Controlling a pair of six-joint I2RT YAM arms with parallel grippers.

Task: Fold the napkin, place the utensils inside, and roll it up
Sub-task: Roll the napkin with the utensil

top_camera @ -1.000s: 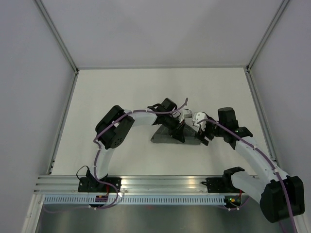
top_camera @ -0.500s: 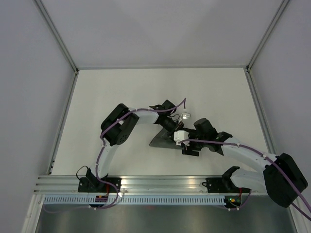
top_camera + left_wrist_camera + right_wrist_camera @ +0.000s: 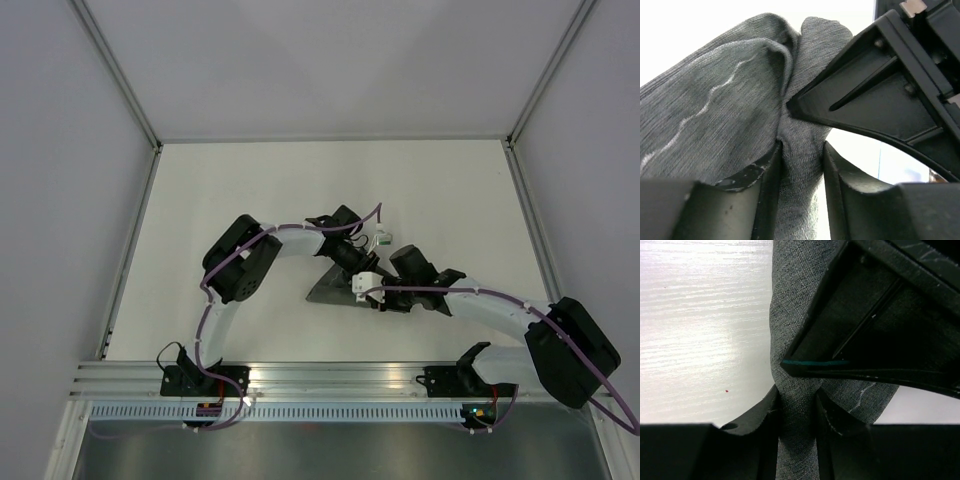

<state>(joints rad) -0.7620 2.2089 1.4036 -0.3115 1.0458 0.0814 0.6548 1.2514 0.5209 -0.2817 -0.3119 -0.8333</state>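
The dark grey napkin (image 3: 320,288) lies bunched and rolled in the middle of the table, its pale stitched line showing in the left wrist view (image 3: 715,100). My left gripper (image 3: 360,270) comes at it from behind and is opening around a twisted neck of the cloth (image 3: 802,160). My right gripper (image 3: 374,297) meets it from the right, shut on the same narrow part of the napkin (image 3: 796,405). Each wrist view shows the other gripper's black fingers (image 3: 875,100) (image 3: 880,315) close by, touching the cloth. The utensils are hidden.
The white tabletop (image 3: 250,190) is fenced by grey walls on the left, back and right, with an aluminium rail (image 3: 330,375) along the near edge. Both arms crowd over the napkin, their cables (image 3: 440,292) looping close together.
My right arm has swung left and down onto the napkin, its jaws going from wide open to shut on the cloth. The left arm has shifted slightly, its jaws a little wider.
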